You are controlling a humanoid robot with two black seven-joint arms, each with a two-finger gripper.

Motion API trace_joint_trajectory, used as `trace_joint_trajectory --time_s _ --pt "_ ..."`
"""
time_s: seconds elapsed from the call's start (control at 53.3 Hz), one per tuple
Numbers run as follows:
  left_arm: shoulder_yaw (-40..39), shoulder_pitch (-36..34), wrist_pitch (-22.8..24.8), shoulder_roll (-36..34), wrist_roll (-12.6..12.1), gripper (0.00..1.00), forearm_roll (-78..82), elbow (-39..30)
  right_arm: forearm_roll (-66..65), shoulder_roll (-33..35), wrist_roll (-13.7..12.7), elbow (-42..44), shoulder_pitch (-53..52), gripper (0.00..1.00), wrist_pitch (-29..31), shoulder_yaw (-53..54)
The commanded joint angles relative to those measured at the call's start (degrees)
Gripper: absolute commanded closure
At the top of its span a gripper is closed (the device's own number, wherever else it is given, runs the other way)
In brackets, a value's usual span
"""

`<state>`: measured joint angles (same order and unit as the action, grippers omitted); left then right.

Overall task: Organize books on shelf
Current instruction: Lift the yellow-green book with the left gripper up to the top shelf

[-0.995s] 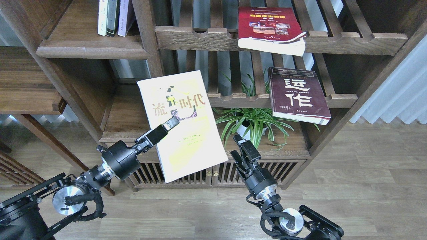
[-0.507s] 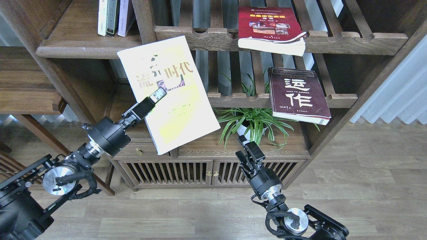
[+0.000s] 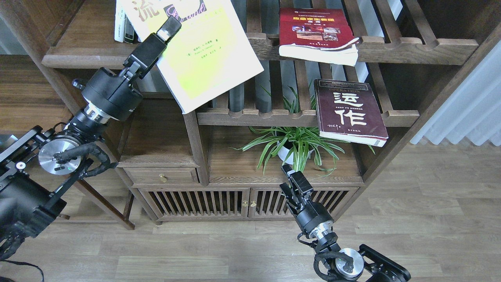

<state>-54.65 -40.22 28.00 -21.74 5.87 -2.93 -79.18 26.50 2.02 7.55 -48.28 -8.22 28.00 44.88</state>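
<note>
My left gripper [image 3: 171, 26] is shut on the yellow-green book [image 3: 203, 55] and holds it tilted, high at the top centre-left, its top cut off by the view's edge. The book overlaps the solid dark-brown shelf [image 3: 90, 58] at upper left and the notched rail beside it. The red book [image 3: 315, 35] lies on the upper slatted rack. The maroon book [image 3: 348, 111] lies on the lower slatted rack, overhanging its front. My right gripper [image 3: 291, 176] is low at centre, in front of the cabinet, empty; its fingers are open.
Three upright books [image 3: 124, 31] stand on the solid shelf behind the held book. A potted spider plant [image 3: 293, 145] sits on the cabinet top [image 3: 235, 168] just above my right gripper. A side shelf [image 3: 23, 90] juts out at left. Wooden floor lies below.
My left gripper has lifted the yellow-green book up and slightly left, from cabinet height to the upper shelf level. My right arm has drawn back down a little.
</note>
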Motion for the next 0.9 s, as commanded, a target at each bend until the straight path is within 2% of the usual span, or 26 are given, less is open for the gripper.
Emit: trace_joint_trajectory --time_s 0.0,0.282,0.488,0.882 --pt "-2.1 -0.6 0.0 0.0 0.0 1.00 -0.1 0.0 -0.4 0.0 0.0 0.6 0.0 0.10 0.0 0.0" --pt "-9.0 -4.9 0.0 -0.3 0.1 1.00 -1.9 0.0 -0.4 -0.2 0.0 2.0 0.0 0.09 0.0 0.0" --pt "-13.8 -5.3 0.0 -1.5 0.0 1.00 -3.2 0.1 -0.4 -0.7 0.0 3.6 -0.7 0.09 0.0 0.0" --pt "-17.4 -4.6 0.0 -13.3 0.1 1.00 -9.8 0.6 -0.4 -2.0 0.0 5.0 -0.9 0.09 0.0 -0.1"
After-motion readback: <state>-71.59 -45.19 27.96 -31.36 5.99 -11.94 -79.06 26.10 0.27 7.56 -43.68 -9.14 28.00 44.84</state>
